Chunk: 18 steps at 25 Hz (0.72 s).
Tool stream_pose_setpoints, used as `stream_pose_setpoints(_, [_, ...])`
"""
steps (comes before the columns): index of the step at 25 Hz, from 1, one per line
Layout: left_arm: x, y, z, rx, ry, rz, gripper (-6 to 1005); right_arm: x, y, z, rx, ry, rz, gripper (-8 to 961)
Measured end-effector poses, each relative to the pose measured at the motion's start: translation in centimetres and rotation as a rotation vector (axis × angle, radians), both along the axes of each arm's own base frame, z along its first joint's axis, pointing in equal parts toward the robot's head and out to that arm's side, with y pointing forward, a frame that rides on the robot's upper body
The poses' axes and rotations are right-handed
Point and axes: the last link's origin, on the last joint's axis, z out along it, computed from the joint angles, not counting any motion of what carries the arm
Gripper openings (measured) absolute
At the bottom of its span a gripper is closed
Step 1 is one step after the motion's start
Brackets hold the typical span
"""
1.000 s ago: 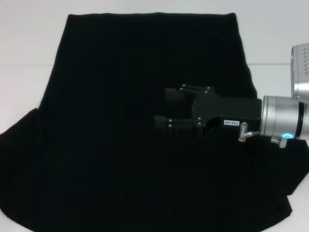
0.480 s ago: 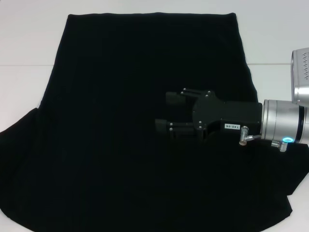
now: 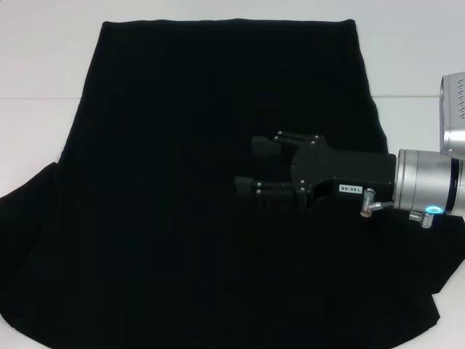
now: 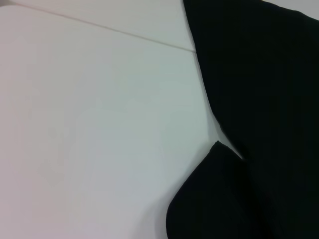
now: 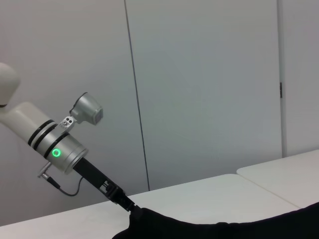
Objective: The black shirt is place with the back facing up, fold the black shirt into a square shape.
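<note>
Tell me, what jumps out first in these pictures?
A big black shirt spread flat over most of the white table. The right pincer reaches in from the right side, over the shirt's middle, its fingers apart. In the right wrist view, the left pincer meets the shirt's edge.

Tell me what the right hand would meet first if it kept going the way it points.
Probably only the black shirt: the right hand points toward the robot's left across it, fingers apart, with nothing else ahead; its height above the fabric is unclear.
</note>
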Motion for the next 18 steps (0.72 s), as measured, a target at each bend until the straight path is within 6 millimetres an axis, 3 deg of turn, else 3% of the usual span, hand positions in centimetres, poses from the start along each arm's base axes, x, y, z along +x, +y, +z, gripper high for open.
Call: stream_pose_setpoints(18, [-0.11, -0.39, 0.25, 0.007, -0.020, 0.028, 0, 0.02, 0.14, 0.19, 0.012, 0.010, -0.007, 855])
